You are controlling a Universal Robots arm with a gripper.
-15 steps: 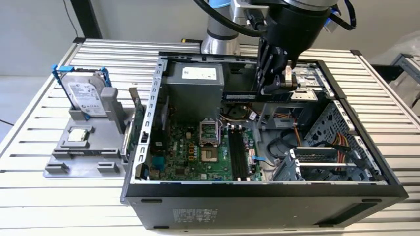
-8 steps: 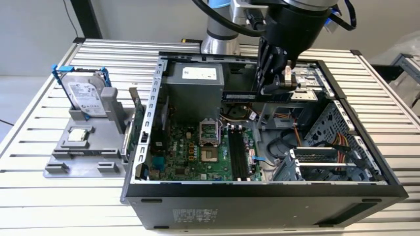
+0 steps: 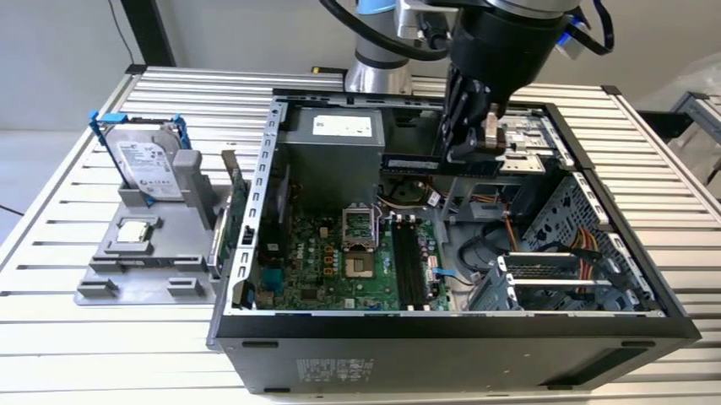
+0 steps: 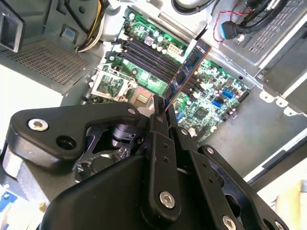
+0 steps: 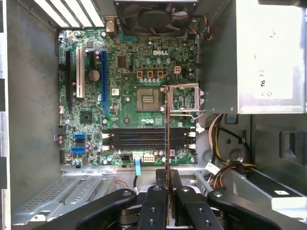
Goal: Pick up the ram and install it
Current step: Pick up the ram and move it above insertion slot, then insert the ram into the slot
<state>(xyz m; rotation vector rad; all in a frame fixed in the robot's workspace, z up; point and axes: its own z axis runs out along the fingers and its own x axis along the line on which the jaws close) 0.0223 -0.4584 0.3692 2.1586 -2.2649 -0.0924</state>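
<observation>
The claw (image 3: 478,152) is clenched on the ram (image 3: 434,163), held in the air over the open case (image 3: 451,359), with the memory slots (image 5: 144,136) well below the claw; the stick seems crosswise to them, so pressing down unturned could jam or crack it.

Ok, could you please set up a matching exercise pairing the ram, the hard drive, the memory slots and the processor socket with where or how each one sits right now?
Things:
1. ram
2. hard drive
3. memory slots
4. processor socket

States:
A. empty, on the motherboard
B. held in the gripper over the open case
C. upright in a grey stand outside the case
D. bare, its metal frame swung open

Pairs: 1-B; 2-C; 3-A; 4-D
</observation>
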